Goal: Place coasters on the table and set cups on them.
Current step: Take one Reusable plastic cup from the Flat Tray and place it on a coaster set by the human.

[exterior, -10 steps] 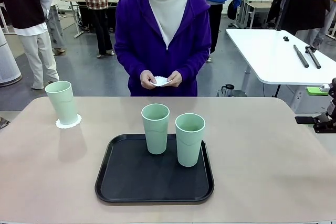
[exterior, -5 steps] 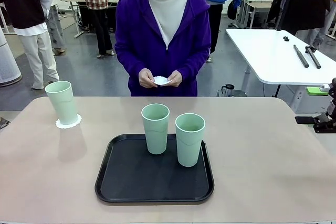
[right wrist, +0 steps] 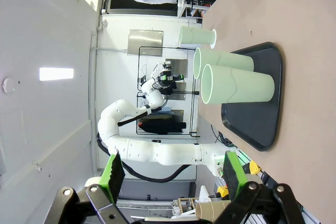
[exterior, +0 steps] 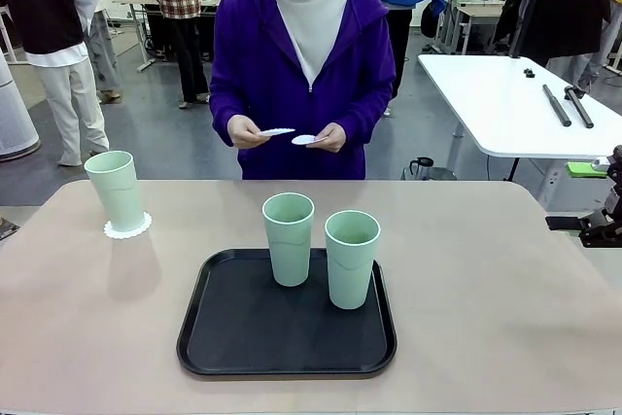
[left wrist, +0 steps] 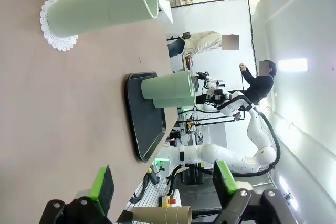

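Standing on the counter (exterior: 486, 269), 1 cup (exterior: 115, 190) sits on a coaster (exterior: 127, 227); 2 cups (exterior: 289, 238) (exterior: 351, 258) occupy the tray (exterior: 243, 337). The person's hands (exterior: 243, 131) (exterior: 328, 137) hold apparently 2 coasters (exterior: 276, 131) (exterior: 304, 140). The left end effector (left wrist: 164, 179) and right end effector (right wrist: 172, 171) gape wide, empty.

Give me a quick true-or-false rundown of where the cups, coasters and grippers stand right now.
1. Two cups stand upright on the black tray. True.
2. The third cup has nothing under it. False: a coaster lies under it on the table, near the far left corner.
3. The person holds a coaster in one hand and another coaster in the other hand. True.
4. The left gripper is shut on a cup. False: it is open and holds nothing.
5. The right gripper is open and holds nothing. True.
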You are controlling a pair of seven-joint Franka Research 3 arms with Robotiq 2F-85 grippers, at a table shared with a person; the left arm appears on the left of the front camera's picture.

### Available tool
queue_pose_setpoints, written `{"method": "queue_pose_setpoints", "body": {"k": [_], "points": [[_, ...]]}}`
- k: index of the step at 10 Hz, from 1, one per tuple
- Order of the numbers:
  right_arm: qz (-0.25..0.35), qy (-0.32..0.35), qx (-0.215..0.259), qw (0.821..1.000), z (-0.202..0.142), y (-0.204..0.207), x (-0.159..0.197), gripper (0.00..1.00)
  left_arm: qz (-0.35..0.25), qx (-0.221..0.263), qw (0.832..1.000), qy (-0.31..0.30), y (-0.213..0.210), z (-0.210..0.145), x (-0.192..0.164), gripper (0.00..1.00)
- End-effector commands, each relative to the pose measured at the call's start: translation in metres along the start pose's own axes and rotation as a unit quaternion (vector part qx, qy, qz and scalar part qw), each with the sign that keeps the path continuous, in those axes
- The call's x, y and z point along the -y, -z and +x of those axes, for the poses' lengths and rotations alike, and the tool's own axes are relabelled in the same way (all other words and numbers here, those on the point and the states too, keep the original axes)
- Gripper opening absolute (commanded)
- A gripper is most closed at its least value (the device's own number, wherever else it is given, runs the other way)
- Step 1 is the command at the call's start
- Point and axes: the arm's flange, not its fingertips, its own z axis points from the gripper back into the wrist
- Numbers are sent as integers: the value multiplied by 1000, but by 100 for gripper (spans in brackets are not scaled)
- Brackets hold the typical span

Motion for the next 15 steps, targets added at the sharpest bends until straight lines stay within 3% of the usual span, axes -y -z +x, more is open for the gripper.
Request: {"method": "queue_pose_setpoints", "body": {"k": [1,15], "points": [[5,-7,0,1000,1,1,1,100,-2,0,1000,-1,-2,-1,1,100],[5,-7,0,1000,1,1,1,100,-2,0,1000,-1,-2,-1,1,100]]}}
